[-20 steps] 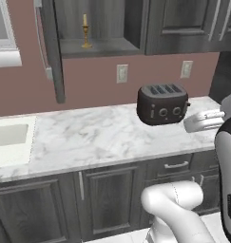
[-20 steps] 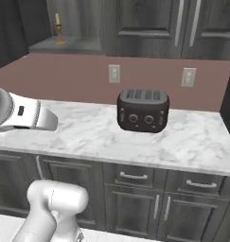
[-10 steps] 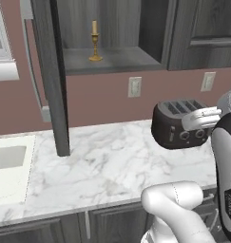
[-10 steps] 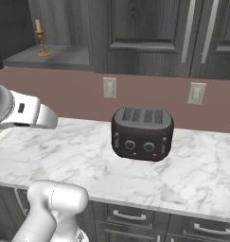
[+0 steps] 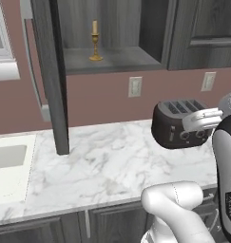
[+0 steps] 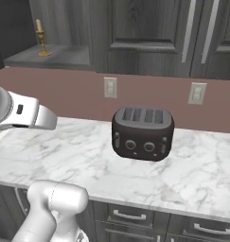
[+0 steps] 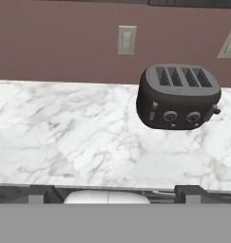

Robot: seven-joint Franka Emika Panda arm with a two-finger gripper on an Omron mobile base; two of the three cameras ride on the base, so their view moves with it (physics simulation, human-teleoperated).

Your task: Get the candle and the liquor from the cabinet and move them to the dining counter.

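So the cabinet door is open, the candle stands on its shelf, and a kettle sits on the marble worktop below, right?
Not a kettle: the left base view shows a dark toaster on the marble worktop. The cabinet door is open and the candle stands on its shelf.

Cabinet (image 5: 50,71) top cropped; toaster (image 5: 181,123) partly arm-hidden.

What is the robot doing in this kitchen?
The robot is parked in front of a marble worktop, and its gripper is open and empty, raised higher than the worktop. Up above, the cabinet has its door swung open, and the candle stands on the shelf inside. Nothing has been picked up yet. A dark toaster sits on the worktop near the wall. The bottle of liquor is not in sight.
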